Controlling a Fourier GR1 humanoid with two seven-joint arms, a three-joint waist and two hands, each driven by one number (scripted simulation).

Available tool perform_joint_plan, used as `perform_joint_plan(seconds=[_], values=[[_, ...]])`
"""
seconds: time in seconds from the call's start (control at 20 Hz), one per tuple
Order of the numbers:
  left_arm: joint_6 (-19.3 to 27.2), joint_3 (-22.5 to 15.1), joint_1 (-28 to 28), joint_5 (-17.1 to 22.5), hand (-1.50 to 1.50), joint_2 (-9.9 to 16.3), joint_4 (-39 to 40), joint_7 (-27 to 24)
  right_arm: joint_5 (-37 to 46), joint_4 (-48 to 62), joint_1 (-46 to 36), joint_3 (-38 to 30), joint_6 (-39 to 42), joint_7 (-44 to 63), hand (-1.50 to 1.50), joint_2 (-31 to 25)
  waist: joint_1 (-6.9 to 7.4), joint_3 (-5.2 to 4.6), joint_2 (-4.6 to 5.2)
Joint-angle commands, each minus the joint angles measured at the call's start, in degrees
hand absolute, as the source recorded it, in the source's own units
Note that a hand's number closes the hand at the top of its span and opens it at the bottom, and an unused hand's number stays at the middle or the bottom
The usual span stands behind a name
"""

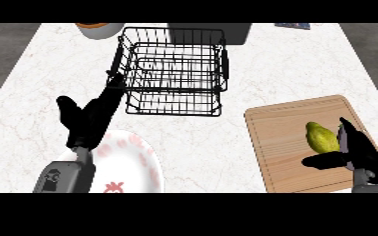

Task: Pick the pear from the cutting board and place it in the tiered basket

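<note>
The desk [295, 70] spreads pale and marbled under me, and at its far middle stands the wire basket [175, 70], tiers open from above. The board [306, 145] lies at my near right, and a plate [136, 167] with red marks sits near left. My left hand [88, 117] hovers over that plate's edge, fingers straight and relaxed toward the basket, holding nothing. The pear [320, 136] lies on the board, near its right edge. My right hand [347, 152] is just at the pear's right side, thumb stretched under it and fingers up beside it, spread wide and not yet closed. I judge the grasp is the step in hand: I should wrap round the pear's broad middle before lifting. A bowl [100, 29] sits far left. I can read no writing or labels anywhere.
</note>
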Motion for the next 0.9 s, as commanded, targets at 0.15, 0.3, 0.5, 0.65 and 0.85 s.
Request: perform_joint_plan(seconds=[0.15,0.3,0.5,0.65,0.85], values=[[0.35,-0.45,-0.93,-1.30,0.00,-1.39,1.54,-0.74,0.72,9.70,-2.91,-1.67,-0.49,-6.45,-1.50,2.40,0.19,0.54,0.33],[0.69,-2.69,1.53,-1.50,0.00,-2.52,-3.89,1.91,2.55,10.76,-3.80,-0.60,-2.34,-6.23,-1.50,4.47,0.59,0.56,0.26],[-0.47,-0.47,-0.37,-0.36,0.00,-0.99,-1.57,1.41,0.44,9.94,-2.38,0.40,1.17,-8.84,1.50,4.81,0.49,0.56,0.28],[-1.18,0.27,-1.25,0.27,0.00,-0.61,-0.18,1.37,0.24,8.53,-2.00,-0.14,-0.33,-14.11,1.50,4.53,0.28,0.56,0.29],[-0.81,-1.71,1.43,-1.39,0.00,-1.81,-1.22,-0.28,2.60,10.46,-4.08,0.57,-0.88,-13.61,1.50,4.62,0.68,0.56,0.31]])
